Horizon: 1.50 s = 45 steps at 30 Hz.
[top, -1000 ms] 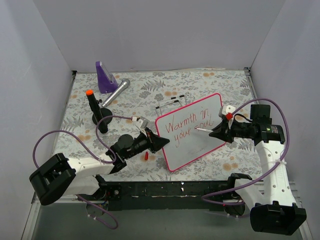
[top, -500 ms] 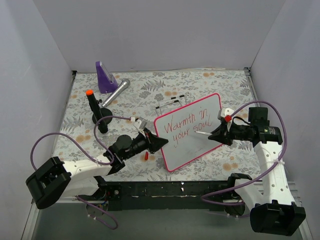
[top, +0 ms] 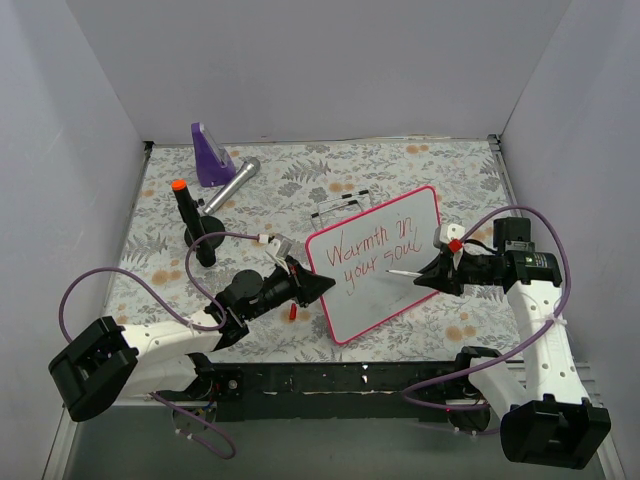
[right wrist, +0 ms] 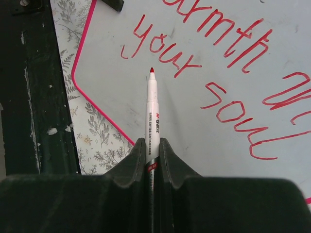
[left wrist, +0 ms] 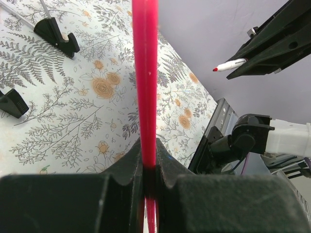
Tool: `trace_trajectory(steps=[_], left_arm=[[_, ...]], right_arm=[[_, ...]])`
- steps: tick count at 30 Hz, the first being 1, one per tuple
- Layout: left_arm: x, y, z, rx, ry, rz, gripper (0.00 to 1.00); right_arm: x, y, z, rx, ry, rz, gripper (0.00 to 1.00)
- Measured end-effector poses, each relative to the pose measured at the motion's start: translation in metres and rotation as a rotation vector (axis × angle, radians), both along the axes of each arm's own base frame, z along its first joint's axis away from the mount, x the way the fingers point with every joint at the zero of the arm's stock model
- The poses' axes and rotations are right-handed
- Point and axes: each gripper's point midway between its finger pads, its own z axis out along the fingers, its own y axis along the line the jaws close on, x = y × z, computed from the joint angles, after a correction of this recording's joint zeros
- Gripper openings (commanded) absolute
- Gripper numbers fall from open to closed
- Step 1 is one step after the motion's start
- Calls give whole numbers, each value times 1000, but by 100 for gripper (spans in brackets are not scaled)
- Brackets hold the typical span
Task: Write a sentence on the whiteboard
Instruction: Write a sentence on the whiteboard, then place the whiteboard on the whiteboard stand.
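The whiteboard [top: 380, 300] is pinched at nine o'clock by the left gripper [top: 326, 286], a marker [top: 403, 271] clamped in the right gripper [top: 426, 276].

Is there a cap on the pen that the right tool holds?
No, the pen in the right tool ends in a bare red tip.

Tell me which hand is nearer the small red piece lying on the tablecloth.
Left. The left hand, shut on the frame of the whiteboard, sits just beside the red piece; the right hand, holding the marker, is across the board from it.
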Motion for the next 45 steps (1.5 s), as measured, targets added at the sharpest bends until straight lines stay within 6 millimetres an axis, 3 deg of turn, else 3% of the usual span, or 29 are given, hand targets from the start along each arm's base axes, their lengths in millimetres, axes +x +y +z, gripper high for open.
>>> trace_trajectory(steps=[24,37,45], left_arm=[[-1,4,-2,-20,64,25,0],[-3,8,0,-26,81,31,0],[-4,10,-1,-22,88,37,0]], right_arm=[[-21,5,-16,28,97,65,1],[-21,1,-18,-6,110,33,1],[-10,-5,-15,-38,101,-24,1]])
